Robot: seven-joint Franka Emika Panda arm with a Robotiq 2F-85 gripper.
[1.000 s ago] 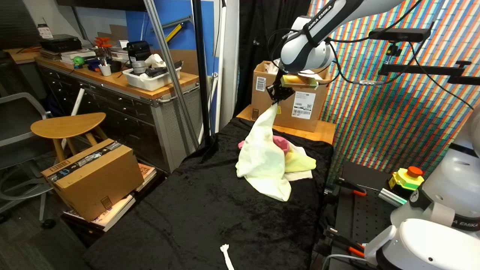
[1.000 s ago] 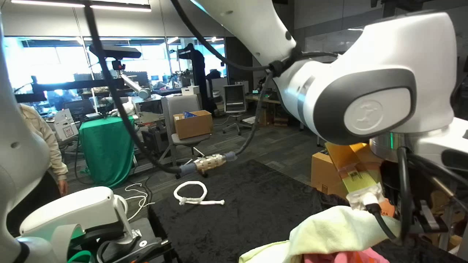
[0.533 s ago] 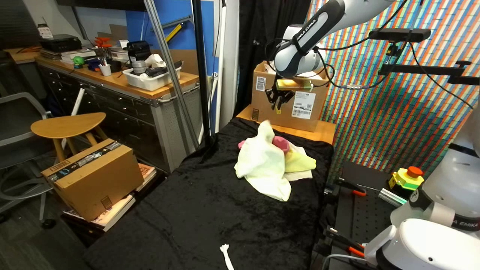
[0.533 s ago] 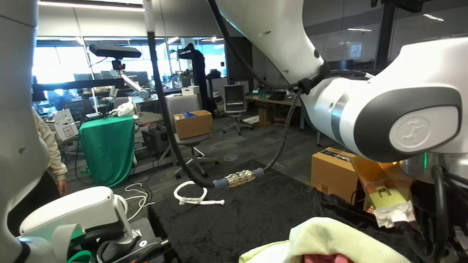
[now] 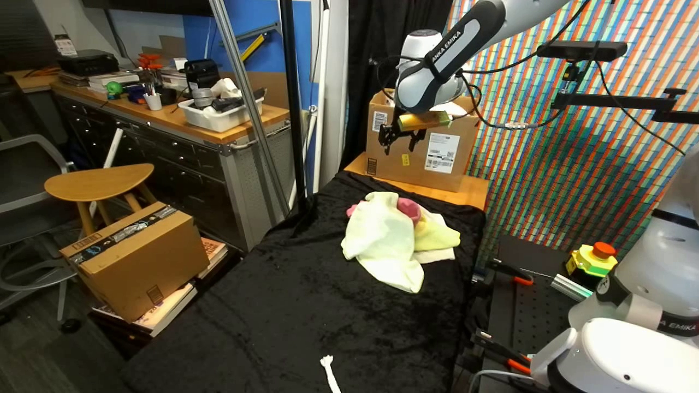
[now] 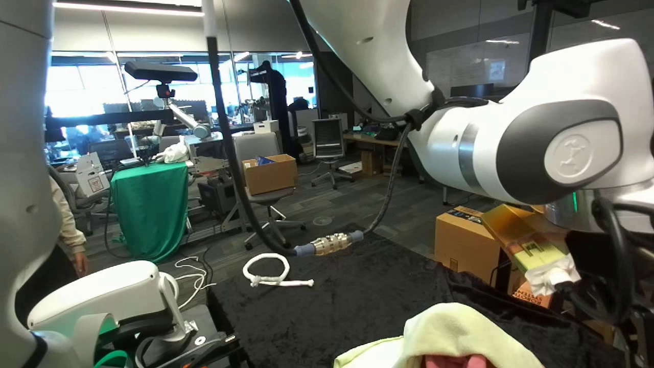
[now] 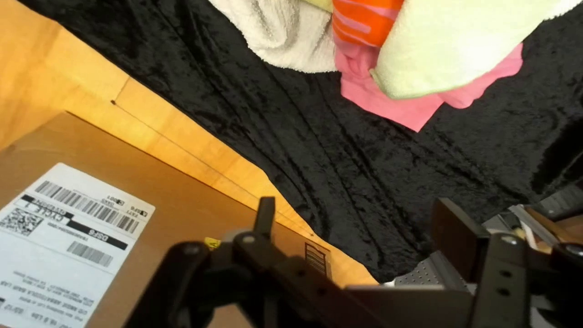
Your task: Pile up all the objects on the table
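Pale yellow-green cloth (image 5: 382, 240) is draped, rumpled, over pink cloth (image 7: 396, 111) on the black-covered table (image 5: 284, 316); orange pink-striped fabric (image 7: 360, 25) and bunched white fluffy cloth (image 7: 300, 45) are seen adjoining. White rope (image 6: 294, 283) is laid in a loop with a straight tail, well apart from these. Gripper (image 7: 353, 214) is held above and clear of the cloths, jaws spread wide.
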